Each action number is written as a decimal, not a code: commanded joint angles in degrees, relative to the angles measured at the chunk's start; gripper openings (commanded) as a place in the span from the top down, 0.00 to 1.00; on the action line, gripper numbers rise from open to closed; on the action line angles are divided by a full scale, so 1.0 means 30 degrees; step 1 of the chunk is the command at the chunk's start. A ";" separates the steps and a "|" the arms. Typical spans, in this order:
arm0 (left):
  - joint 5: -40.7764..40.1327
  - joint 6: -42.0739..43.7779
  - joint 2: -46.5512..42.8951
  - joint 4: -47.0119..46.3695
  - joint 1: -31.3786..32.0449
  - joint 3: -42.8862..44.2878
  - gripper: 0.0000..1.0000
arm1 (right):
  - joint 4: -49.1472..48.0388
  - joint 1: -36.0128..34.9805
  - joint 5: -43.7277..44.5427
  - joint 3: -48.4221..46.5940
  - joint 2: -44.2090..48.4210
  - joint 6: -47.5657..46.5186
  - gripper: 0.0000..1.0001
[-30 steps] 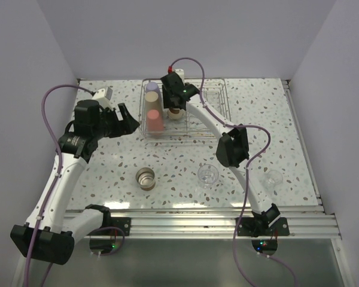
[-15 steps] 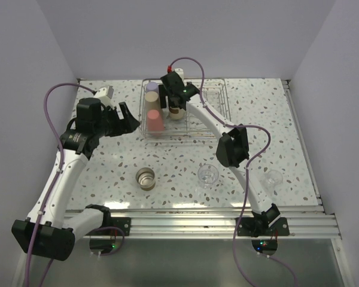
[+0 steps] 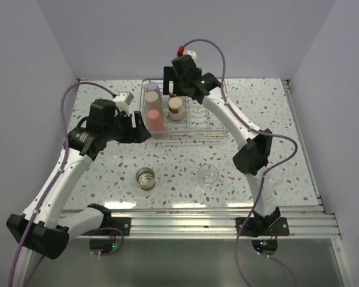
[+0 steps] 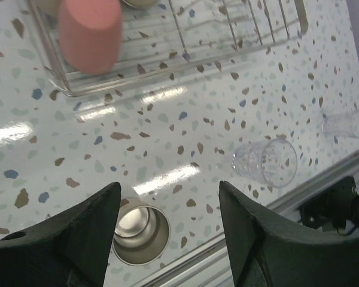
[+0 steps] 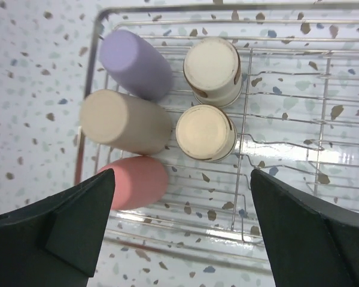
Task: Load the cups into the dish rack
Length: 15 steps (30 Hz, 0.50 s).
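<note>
Our left gripper [image 4: 167, 190] is spread wide and holds nothing. It hangs just in front of the dish rack [image 4: 173, 69], near its left front corner, and looks down on the speckled table [image 4: 167, 137]. Well in front of the rack a metal cup [image 4: 140, 226] stands mouth up. To the right of it there is a clear cup [image 4: 264, 162], and farther right a second clear cup [image 4: 342, 122], which is faint.

Our right gripper [image 5: 182, 173] is also fully open and empty, above the left half of the rack. Five cups stand there bottom up: a lavender cup [image 5: 136, 64], a tan cup [image 5: 124, 122] and a red cup [image 5: 134, 181] along the left wall. Beside them are a cream-bottomed cup [image 5: 212, 70] and a second cream-bottomed cup [image 5: 205, 133].

We judge that the three cups outside the rack are not yet loaded. The metal cup should be light and stiff, but its polished wall is probably slippery. We would take it over the rim, one finger inside and one outside. The clear cups look thin and light, perhaps plastic, so they may bend or slip out under a hard squeeze. A gentle hold around the middle seems safer to us. The rack is open silver wire with thin prongs, and a cup could catch on them.
</note>
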State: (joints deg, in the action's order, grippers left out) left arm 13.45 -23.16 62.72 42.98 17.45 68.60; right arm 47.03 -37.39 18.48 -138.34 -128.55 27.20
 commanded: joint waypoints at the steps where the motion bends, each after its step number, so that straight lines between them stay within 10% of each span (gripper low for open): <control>1: 0.0027 0.0192 0.0538 0.1520 0.2205 0.0455 0.31 | -0.0295 -0.0019 0.0197 0.0935 0.3910 0.0251 0.02; 15: -0.3837 -0.4378 0.1534 0.1613 0.8535 -0.3909 0.39 | -0.0938 0.0391 -0.0535 1.1043 1.2729 0.0191 0.02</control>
State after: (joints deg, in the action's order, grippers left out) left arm 6.13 -31.83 66.15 48.12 41.17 58.74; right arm 45.43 -36.64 18.00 -108.68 -93.47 27.03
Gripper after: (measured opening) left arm 0.609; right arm 0.983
